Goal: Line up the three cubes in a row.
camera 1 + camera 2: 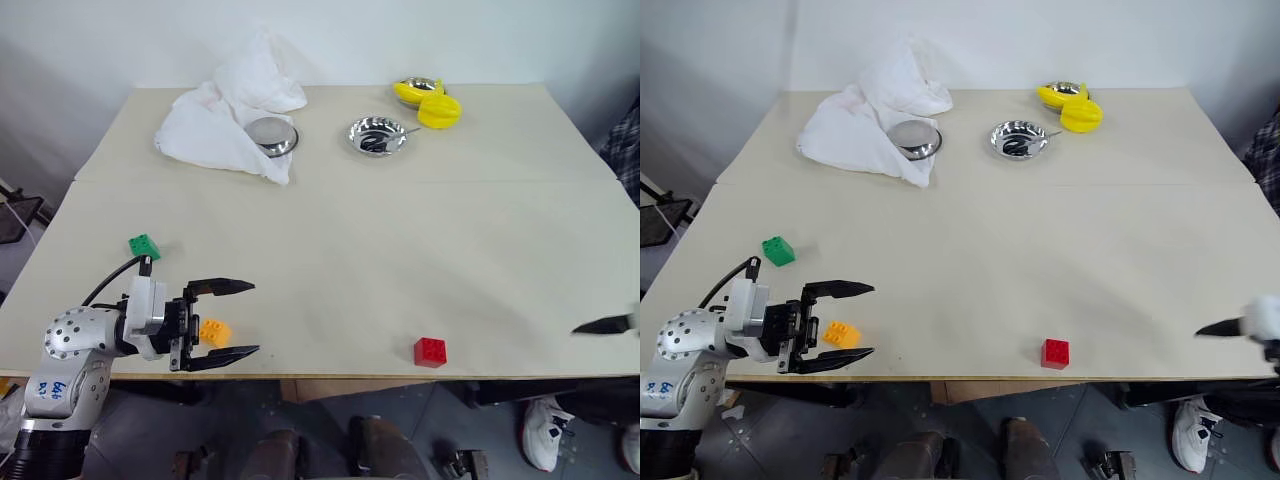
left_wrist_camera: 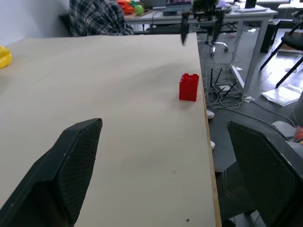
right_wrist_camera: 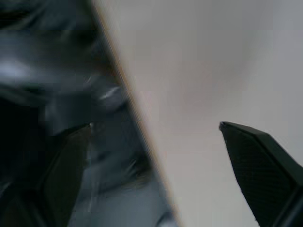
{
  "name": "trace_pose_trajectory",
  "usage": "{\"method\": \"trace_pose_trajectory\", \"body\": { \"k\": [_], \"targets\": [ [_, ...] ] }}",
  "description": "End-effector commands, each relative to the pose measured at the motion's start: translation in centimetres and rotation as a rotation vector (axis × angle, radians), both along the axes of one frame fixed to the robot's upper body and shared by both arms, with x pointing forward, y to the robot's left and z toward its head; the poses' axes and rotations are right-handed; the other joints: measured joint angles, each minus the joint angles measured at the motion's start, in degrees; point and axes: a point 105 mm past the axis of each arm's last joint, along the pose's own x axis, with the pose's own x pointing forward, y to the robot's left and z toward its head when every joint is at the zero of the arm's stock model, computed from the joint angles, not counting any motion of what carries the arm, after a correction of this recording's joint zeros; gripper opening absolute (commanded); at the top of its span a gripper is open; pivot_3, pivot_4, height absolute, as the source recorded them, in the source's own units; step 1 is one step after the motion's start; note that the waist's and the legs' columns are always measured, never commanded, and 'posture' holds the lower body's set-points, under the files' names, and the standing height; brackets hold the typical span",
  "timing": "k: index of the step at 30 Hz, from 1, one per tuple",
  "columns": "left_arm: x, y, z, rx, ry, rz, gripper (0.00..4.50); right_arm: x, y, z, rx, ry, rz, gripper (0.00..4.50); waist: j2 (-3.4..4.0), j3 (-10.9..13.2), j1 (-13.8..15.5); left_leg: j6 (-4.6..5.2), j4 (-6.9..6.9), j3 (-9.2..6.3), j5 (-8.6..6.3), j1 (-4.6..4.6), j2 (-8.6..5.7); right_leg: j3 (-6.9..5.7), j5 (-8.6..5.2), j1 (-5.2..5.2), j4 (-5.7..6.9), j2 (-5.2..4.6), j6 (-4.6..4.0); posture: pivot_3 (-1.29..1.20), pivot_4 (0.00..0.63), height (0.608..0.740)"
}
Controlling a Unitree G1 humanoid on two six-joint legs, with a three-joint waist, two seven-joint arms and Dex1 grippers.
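From the head camera, the three cubes are sitting apart on the pale surface. The green cube is lying near the left edge. The orange-yellow cube is resting close to the near edge, between the two spread fingers of the left gripper, which is pointing level toward the right with nothing grasped; whether a finger is touching the cube I cannot tell. The red cube is standing right at the near edge, well apart from the other two, with bare surface lying between them. Toward the far edge a white cloth is lying crumpled, partly wrapping one steel bowl; a second steel bowl is sitting beside it, and yellow banana-like toys are lying near a third bowl. At the right edge the right gripper is showing only one dark fingertip.

In the left wrist view, the fingers are standing wide apart and released, looking along the near edge at the red cube.

In the right wrist view, the right gripper's fingers are spread wide and empty, straddling the surface's edge.
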Motion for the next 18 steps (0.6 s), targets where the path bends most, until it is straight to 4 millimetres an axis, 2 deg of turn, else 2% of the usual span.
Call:
{"method": "trace_pose_trajectory", "body": {
  "k": [1,3,10,16,18],
  "targets": [
    [-0.1,-0.2,-0.1,0.015,-0.017,-0.003,4.48,0.9,5.2,1.0,0.063,-0.043,0.061,4.5,-0.11,0.03,0.68,-0.02,0.0,-0.04,-0.01,0.0,0.01,-0.04,-0.02,0.0,-0.01,0.02,-0.03,0.0,0.15,0.74],
    [-0.1,-0.4,-0.3,0.019,-0.016,-0.005,4.48,1.2,7.4,0.7,0.045,-0.07,0.097,4.5,-0.1,0.03,1.33,-0.02,-0.01,-0.04,-0.02,-0.04,0.0,-0.03,-0.02,-0.01,-0.05,0.02,-0.03,0.0,0.15,0.74],
    [-0.3,-0.8,-0.4,0.012,-0.013,-0.002,4.48,3.1,11.3,-0.5,0.019,-0.178,0.103,4.5,-0.18,0.04,1.43,0.15,0.02,-0.04,-0.16,-0.21,-0.03,-0.03,0.08,-0.07,-0.37,0.02,0.14,0.0,0.15,0.74],
    [0.0,-0.1,-0.3,0.017,-0.018,0.029,4.48,2.7,12.8,-0.9,0.039,-0.135,0.119,4.5,-0.25,0.04,1.05,0.12,0.01,-0.06,-0.18,-0.22,-0.01,-0.1,0.09,-0.1,-0.35,0.04,0.16,0.0,0.15,0.74],
    [0.0,-0.1,-0.3,0.018,-0.022,0.034,4.5,2.3,12.8,-1.2,0.033,-0.115,0.128,4.09,-0.26,0.03,1.04,0.11,0.01,-0.06,-0.17,-0.21,0.0,-0.1,0.09,-0.09,-0.34,0.05,0.16,0.0,0.15,0.74]
  ]
}}
